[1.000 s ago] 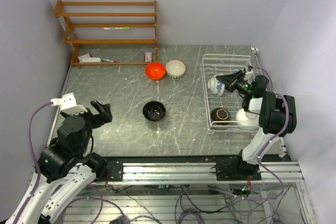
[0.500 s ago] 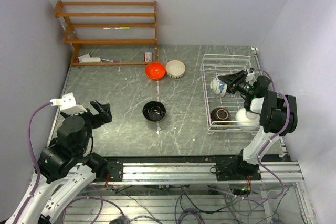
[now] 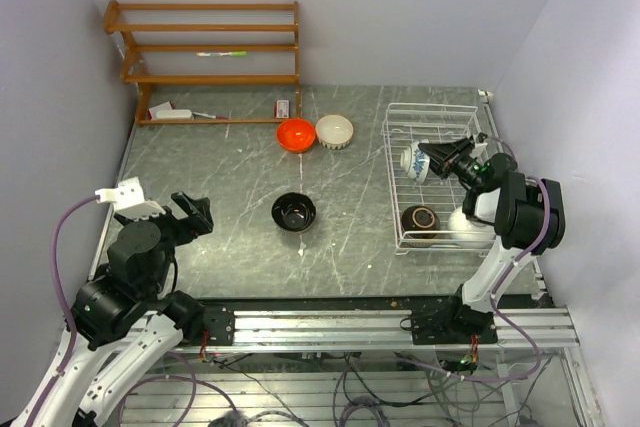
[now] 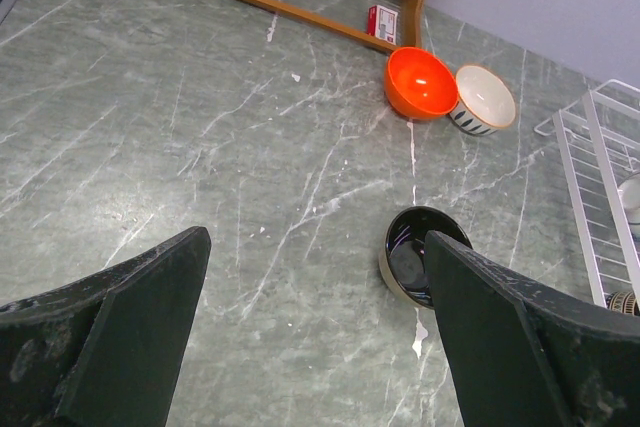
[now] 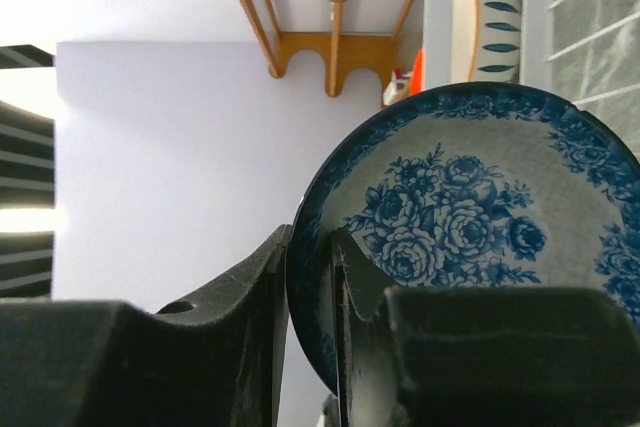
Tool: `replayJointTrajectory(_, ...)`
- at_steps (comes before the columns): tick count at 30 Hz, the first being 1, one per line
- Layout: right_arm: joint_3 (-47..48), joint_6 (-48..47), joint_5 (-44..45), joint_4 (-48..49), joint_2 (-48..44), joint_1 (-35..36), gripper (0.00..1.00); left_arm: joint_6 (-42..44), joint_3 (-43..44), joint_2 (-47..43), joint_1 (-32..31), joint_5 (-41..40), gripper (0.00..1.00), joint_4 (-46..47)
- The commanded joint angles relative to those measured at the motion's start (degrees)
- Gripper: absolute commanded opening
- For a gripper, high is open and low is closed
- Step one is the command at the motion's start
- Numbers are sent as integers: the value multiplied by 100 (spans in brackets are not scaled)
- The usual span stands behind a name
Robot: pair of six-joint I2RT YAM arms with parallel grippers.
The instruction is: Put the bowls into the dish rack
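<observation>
My right gripper is shut on the rim of the blue-and-white bowl, holding it on edge inside the white wire dish rack; the rose pattern fills the right wrist view. A brown bowl and a white bowl sit in the rack's near end. The orange-red bowl and the cream bowl stand together at the back of the table, and the black bowl in the middle. They also show in the left wrist view: orange-red, cream, black. My left gripper is open and empty.
A brown wooden shelf unit stands at the back left with small items on its bottom board. A small red-and-white box lies by its right leg. Pale grey walls close in on the left, back and right.
My right gripper has drawn the blue-and-white bowl slightly back and to the right inside the rack. The left arm has not moved.
</observation>
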Motion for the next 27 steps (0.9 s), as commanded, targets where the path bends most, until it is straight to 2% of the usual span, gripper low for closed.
replayJointTrajectory(1,-6,962,164,1199,123,-31,21,-36,86,-69,-32,-96,99,22)
replayJointTrajectory(6,148,1582,309,2088,590,9,20,-36,96,10,-32,-94,99,18)
replayJointTrajectory(15,368,1862,610,2587,1145,290,20,-42,96,28,-32,-114,99,11)
replayJointTrajectory(17,395,1705,684,2382,1145,357,20,-45,98,40,-27,-124,99,-3)
replayJointTrajectory(27,475,251,951,40,699,402,21,-54,97,-42,-32,-144,99,-13)
